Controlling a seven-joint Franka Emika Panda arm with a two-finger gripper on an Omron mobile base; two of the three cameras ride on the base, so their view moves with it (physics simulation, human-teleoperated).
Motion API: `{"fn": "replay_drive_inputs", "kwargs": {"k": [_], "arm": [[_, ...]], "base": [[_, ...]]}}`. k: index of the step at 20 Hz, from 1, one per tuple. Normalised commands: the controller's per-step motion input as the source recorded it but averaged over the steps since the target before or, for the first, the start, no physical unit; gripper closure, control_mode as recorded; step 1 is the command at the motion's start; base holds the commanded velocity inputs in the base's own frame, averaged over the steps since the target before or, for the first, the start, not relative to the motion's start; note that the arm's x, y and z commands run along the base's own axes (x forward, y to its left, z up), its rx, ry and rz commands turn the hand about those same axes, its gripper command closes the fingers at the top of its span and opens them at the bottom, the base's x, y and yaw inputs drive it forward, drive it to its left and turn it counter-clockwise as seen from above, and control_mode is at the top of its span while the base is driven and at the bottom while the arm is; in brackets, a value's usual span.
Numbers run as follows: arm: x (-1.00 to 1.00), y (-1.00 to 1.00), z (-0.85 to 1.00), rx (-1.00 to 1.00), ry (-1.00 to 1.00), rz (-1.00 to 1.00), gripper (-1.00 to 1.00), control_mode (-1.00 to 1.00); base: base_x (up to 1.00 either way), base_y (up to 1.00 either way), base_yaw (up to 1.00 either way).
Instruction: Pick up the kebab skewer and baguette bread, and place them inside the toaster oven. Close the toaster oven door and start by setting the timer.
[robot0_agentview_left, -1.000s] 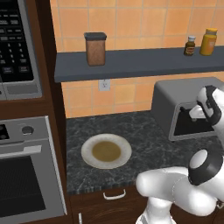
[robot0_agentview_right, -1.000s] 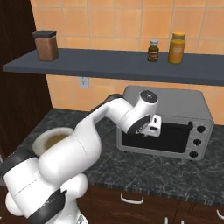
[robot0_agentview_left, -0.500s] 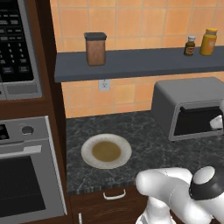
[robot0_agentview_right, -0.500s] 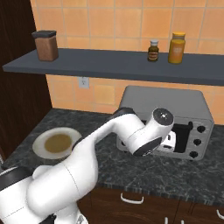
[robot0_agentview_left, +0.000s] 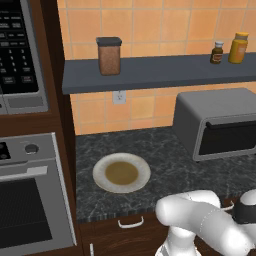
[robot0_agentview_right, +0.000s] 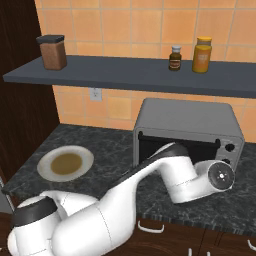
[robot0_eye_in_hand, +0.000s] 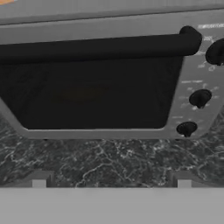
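The toaster oven (robot0_agentview_left: 215, 122) (robot0_agentview_right: 187, 127) stands on the counter's right side. Its door (robot0_eye_in_hand: 94, 94) is shut, the dark bar handle (robot0_eye_in_hand: 96, 47) lying along its top edge. Three dark knobs (robot0_eye_in_hand: 199, 98) run down the panel right of the glass. My gripper (robot0_eye_in_hand: 111, 179) hangs low in front of the door, a short way off the oven and above the counter. It is open, fingertips (robot0_eye_in_hand: 39, 178) far apart with nothing between them. A faint brownish blur shows behind the glass; I cannot tell what it is. The kebab skewer and baguette bread are hidden.
A white plate (robot0_agentview_left: 121, 172) (robot0_agentview_right: 65, 163) with a brown centre lies on the dark speckled counter, left of the oven. A shelf (robot0_agentview_left: 160, 70) above carries a brown jar and two bottles. A built-in oven (robot0_agentview_left: 27, 200) and microwave fill the left wall. My arm (robot0_agentview_right: 170, 175) crosses the oven's front.
My hand has come away from the upper door and dropped low and rightward in front of the oven. The gripper stays open. The door looks shut throughout.
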Motion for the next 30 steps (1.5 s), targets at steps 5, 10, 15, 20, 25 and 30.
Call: {"fn": "replay_drive_inputs", "kwargs": {"k": [5, 10, 15, 20, 25, 30], "arm": [[0.03, -0.65, -0.08, -0.08, -0.29, 0.08, -1.0, -1.0], [0.31, -0.31, -0.05, -0.11, -0.32, 0.07, -1.0, -1.0], [0.45, -0.09, -0.15, -0.1, -0.31, 0.04, -1.0, -1.0], [0.36, -0.25, -0.13, -0.05, -0.27, 0.0, -1.0, -1.0], [0.37, -0.24, -0.05, -0.03, -0.08, 0.0, -1.0, -1.0], [0.26, -0.24, -0.04, -0.01, 0.0, 0.0, -1.0, -1.0]], "base": [[0.0, 0.0, 0.0], [0.0, 0.0, 0.0], [0.0, 0.0, 0.0], [0.0, 0.0, 0.0], [0.0, 0.0, 0.0], [0.0, 0.0, 0.0]]}}
